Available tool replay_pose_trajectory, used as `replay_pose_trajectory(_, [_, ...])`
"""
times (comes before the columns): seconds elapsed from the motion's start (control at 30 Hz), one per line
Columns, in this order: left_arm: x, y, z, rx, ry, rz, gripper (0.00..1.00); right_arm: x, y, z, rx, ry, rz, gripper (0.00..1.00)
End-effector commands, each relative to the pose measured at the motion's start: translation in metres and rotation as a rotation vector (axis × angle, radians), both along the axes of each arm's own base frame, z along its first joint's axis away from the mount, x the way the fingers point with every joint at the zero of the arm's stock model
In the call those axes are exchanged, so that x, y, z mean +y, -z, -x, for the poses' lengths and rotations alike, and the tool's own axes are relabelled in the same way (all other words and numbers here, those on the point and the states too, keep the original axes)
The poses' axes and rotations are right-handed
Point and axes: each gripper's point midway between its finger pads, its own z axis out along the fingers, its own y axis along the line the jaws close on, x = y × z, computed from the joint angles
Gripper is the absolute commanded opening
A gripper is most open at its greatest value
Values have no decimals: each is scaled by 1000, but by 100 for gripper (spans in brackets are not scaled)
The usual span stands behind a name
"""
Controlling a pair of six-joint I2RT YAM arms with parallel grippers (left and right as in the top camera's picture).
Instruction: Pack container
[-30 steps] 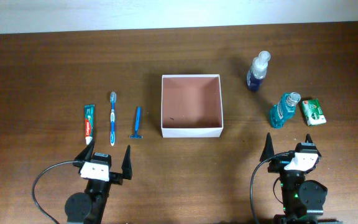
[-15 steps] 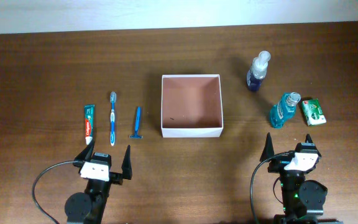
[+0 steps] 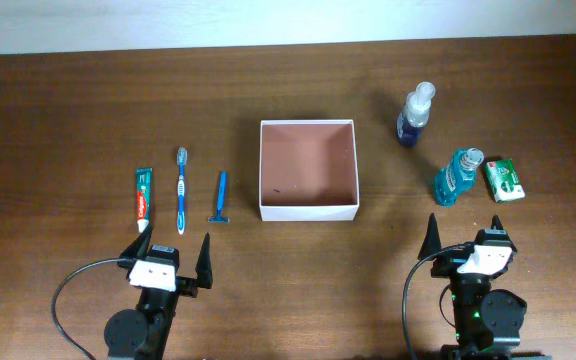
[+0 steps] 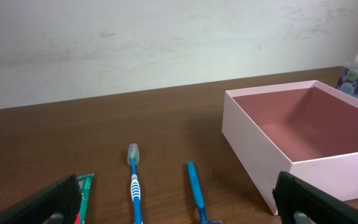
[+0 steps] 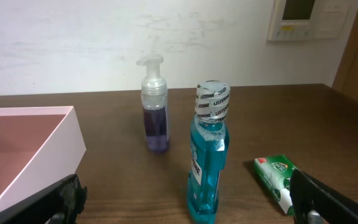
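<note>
Overhead: container mid-table (open top); left gripper, right gripper agape.

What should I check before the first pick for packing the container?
1. container open-topped, nothing packed inside: ok
2. left gripper open and empty: ok
3. right gripper open and empty: ok
4. toothpaste, toothbrush and razor lying flat, apart from one another: ok
5. mouthwash and pump bottle standing upright: ok
6. Room for a finger between mouthwash and green packet: ok
</note>
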Motion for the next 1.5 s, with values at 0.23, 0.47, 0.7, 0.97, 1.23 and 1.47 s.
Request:
replay_pose_trajectory(0.23, [-9, -15, 2, -69, 54, -7, 99, -3, 3, 1, 6, 16, -1, 98])
replay_pose_trajectory(0.47, [-15, -50, 6, -213, 90, 2, 99, -3, 3, 1, 6, 16, -1, 98])
replay_pose_trajectory(0.7, [-45, -50, 18, -208, 281, 37, 99, -3, 3, 1, 6, 16, -1, 98])
replay_pose_trajectory(0.97, [-41, -62, 17, -190, 254, 69, 99, -3, 3, 1, 6, 16, -1, 98])
replay_pose_trajectory(1.23, [-36, -97, -5, 84, 213, -20, 99, -3, 3, 1, 6, 16, -1, 98])
replay_pose_trajectory(1.47, [-42, -107, -61, 514, 248, -100, 99, -3, 3, 1, 6, 16, -1, 98])
